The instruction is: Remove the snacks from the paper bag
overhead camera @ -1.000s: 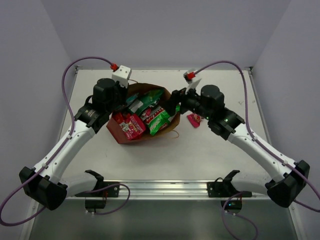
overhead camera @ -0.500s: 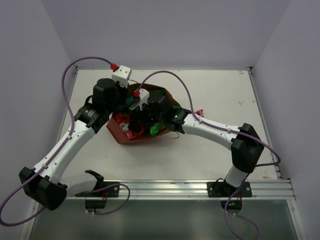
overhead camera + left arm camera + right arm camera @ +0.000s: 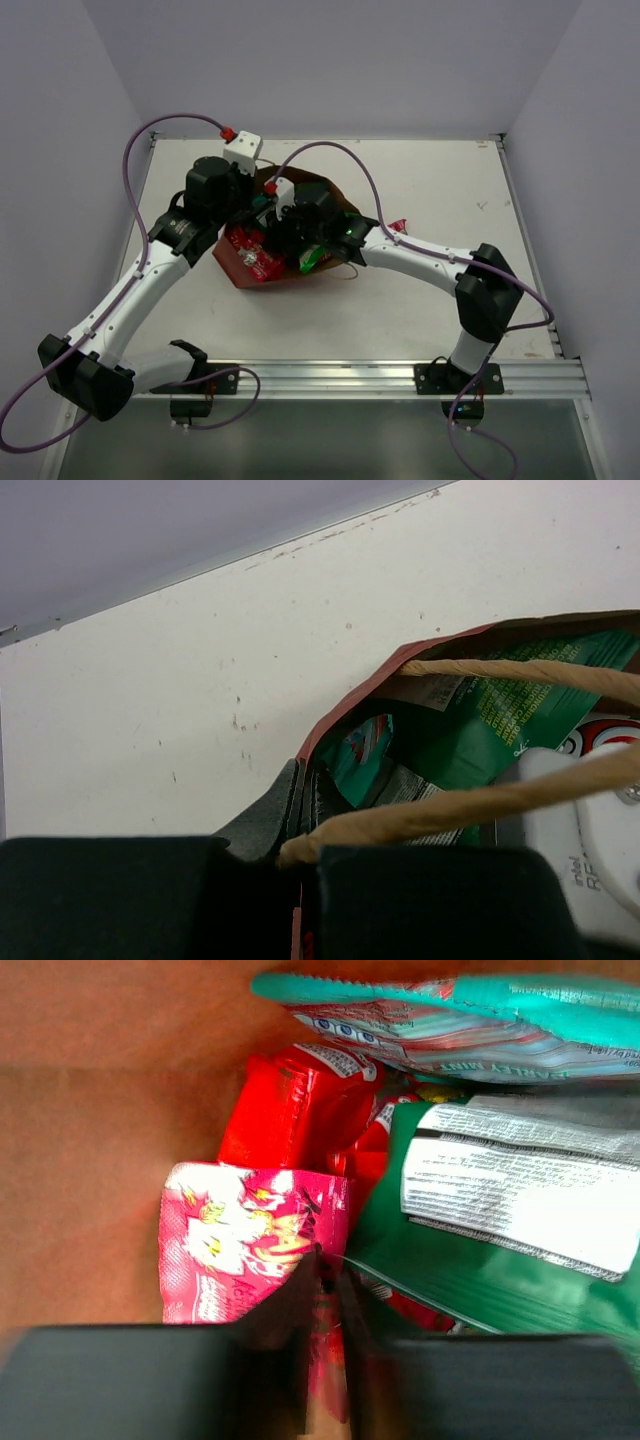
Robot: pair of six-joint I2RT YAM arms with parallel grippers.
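While L gripper [image 3: 303, 808] pinches paper bag [image 3: 352, 702] rim, R gripper [image 3: 325, 1272] clamps pink packet [image 3: 238, 1245]

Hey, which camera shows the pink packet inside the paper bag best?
Right wrist view: the pink packet sits close up, print visible, its edge pinched in the right end effector. In the top external view the right arm partly hides it inside the paper bag. The left wrist view shows green packets, not the pink one.

Soft even light, faint shadows; close-up blur on right end effector [image 3: 328, 1272].
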